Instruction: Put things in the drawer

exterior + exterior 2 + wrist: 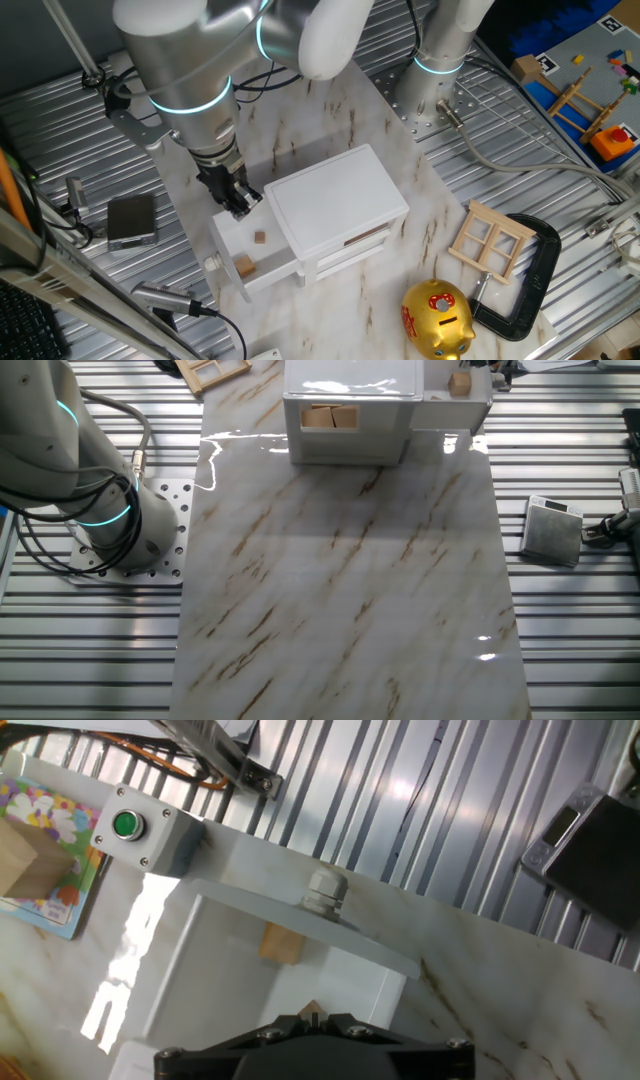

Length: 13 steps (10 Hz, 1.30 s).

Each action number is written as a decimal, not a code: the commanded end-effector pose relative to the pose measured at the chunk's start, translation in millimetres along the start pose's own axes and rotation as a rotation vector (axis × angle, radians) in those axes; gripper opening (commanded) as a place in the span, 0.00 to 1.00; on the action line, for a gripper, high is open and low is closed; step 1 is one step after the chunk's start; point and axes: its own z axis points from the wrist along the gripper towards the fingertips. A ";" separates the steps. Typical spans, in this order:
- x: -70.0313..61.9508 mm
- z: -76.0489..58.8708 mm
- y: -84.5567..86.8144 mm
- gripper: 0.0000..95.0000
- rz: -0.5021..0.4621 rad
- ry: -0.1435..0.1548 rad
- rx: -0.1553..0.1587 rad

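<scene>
— Tool (240,203) first: where does it stand?
— At the far left corner of the pulled-out drawer (232,250), hanging from the arm (190,75) just beside the white cabinet (335,195). Its dark fingers point down over the drawer's back edge. They are pressed together; the hand view shows them closed at the bottom of the frame.

— And left of that?
— A small grey box (132,220) lies on the ribbed metal, well apart from the drawer.

— What sits in the drawer?
— Two small wooden cubes. One cube (260,238) lies near the middle of the tray, the other cube (244,266) nearer the front panel, close to the round knob (212,263). In the hand view one block (282,944) shows just behind the knob.

— Moving right?
— The cabinet stands on the marble counter (330,110), with a lower drawer front (352,250) under its top. From the other fixed view, wooden blocks (330,417) show through an opening in the cabinet's side.

— Further right?
— A pale wooden window frame (492,240) lies flat on the counter, beside a black clamp (530,275). Near them stands a gold piggy bank (437,320).
</scene>
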 end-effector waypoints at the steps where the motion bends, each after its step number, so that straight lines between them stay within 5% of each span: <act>1: 0.0 0.1 0.4 0.00 0.021 0.007 0.003; 4: 0.0 0.1 0.4 0.00 0.108 0.017 0.039; 13: 0.0 0.1 0.4 0.00 0.146 0.001 0.040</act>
